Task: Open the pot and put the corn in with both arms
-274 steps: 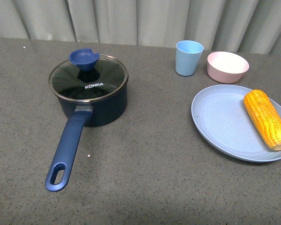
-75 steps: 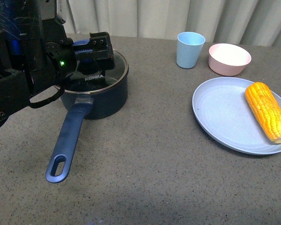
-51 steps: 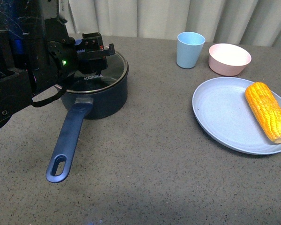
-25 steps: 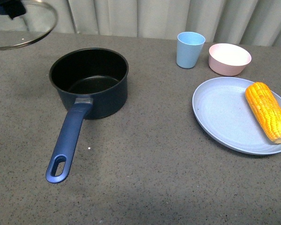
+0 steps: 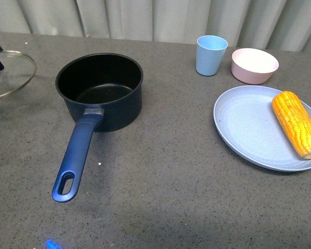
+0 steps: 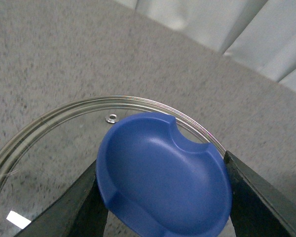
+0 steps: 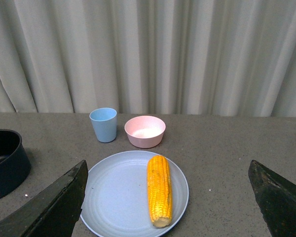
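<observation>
**Lid off, corn untouched: mind the glass and the roll**

Pot (image 5: 101, 88) stands open on the desk (image 5: 171, 181), handle (image 5: 78, 153) pointing back toward you. Corn (image 5: 295, 124) lies on the plate (image 5: 243, 129), close to its right rim and well apart from the pot.

Left jaws: pressed in on either side of the blue knob (image 6: 163, 180), carrying the lid (image 5: 10, 75). It sits just left of the pot, half out of the front view. You cannot tell whether its rim touches the desk.

Right jaws: spread wide, holding nothing, hanging back from the plate with the corn lined up between them.

Risks, as I judge them:
- Let go of the knob before the lid is down and the glass drops or rolls. The front view cuts off that side, so you cannot see how much desk is under it.
- The knob is smooth and curved. A tilted lid may swing or slip in the grip.
- The corn is round. If you close off-centre it rolls, maybe over the near rim and off the plate.
- The cob looks about as long as the pot is wide. Lower it flat and crooked and it may bridge the rim instead of dropping in.
- A low carry across could clip the handle and spin the pot. Drift too far back and you hit the cup (image 5: 211, 54) or bowl (image 5: 254, 66).
- With the lid parked this near the pot, the two arms could meet over it.
</observation>
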### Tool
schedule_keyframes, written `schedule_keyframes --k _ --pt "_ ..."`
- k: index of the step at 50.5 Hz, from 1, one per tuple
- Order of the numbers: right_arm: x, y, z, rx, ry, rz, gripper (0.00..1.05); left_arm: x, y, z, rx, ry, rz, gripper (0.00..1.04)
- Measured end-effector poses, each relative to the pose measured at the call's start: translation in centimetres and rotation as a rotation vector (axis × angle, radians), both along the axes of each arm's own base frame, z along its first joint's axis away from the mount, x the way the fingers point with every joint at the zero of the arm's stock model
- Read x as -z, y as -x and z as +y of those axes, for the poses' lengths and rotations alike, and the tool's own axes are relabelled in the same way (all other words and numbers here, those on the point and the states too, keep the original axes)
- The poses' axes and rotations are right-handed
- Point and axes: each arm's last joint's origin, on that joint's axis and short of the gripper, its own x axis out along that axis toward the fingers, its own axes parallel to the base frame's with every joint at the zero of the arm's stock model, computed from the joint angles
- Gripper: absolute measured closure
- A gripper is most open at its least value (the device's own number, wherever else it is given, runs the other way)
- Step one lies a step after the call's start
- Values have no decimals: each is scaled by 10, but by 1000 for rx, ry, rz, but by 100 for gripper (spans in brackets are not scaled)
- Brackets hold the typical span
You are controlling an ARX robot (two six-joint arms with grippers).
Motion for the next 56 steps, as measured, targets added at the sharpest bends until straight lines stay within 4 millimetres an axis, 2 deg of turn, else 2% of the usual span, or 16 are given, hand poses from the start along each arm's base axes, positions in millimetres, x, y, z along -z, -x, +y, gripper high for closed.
schedule_keyframes --k 10,22,31,33,39,47,56 --pt "0 0 0 0 0 0 9 25 4 7 -29 14 50 46" --pt "0 0 0 0 0 0 9 29 5 11 -43 19 53 46" --pt "0 0 0 0 0 0 9 22 4 11 -48 11 21 11" --pt "0 0 0 0 0 0 9 18 6 11 -51 10 16 5" --pt "0 0 0 0 0 0 9 -6 14 9 -71 3 -6 7" --pt "0 0 0 0 0 0 9 -49 30 2 -76 -18 -50 7" --pt "0 0 0 0 0 0 9 -112 73 -22 -64 -59 -116 7"
